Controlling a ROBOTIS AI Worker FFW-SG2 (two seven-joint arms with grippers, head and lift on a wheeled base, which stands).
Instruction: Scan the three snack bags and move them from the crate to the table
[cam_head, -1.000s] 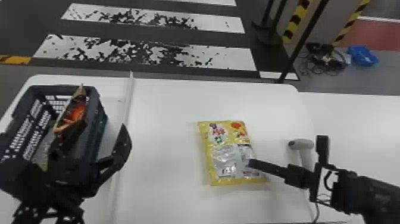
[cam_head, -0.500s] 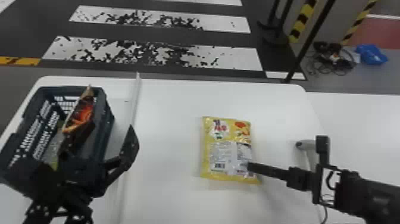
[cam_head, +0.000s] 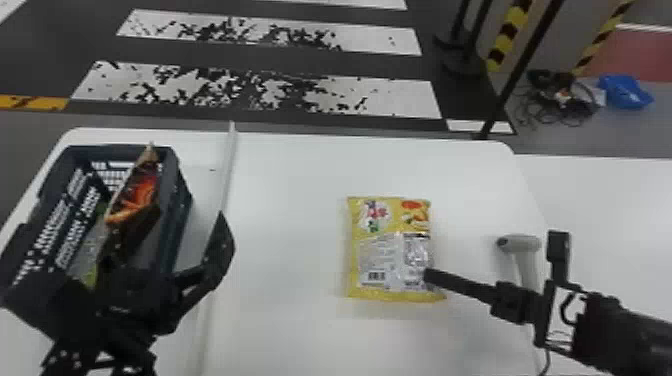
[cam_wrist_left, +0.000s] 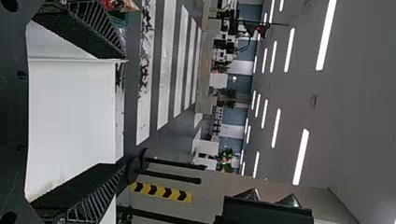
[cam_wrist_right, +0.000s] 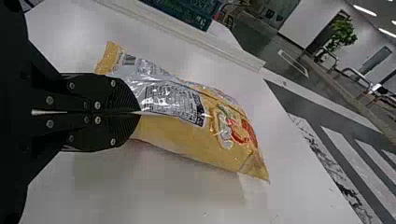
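My right gripper is shut on the right edge of a yellow snack bag, printed side up, over the middle of the table; whether it touches the table, I cannot tell. The right wrist view shows the gripper pinching this bag. A red and brown snack bag leans upright in the dark crate, beside a greenish one. My left gripper is at the crate's near right part; in its wrist view the gripper stands wide open, nothing between its fingers.
A white handheld scanner stands right of the yellow bag, near my right gripper. A raised white strip runs along the table between crate and bag. Another white tabletop adjoins at the right.
The head view has shifted slightly, so crate, strip and scanner appear farther right. The yellow bag, in my right gripper, has turned a little and now lies straighter.
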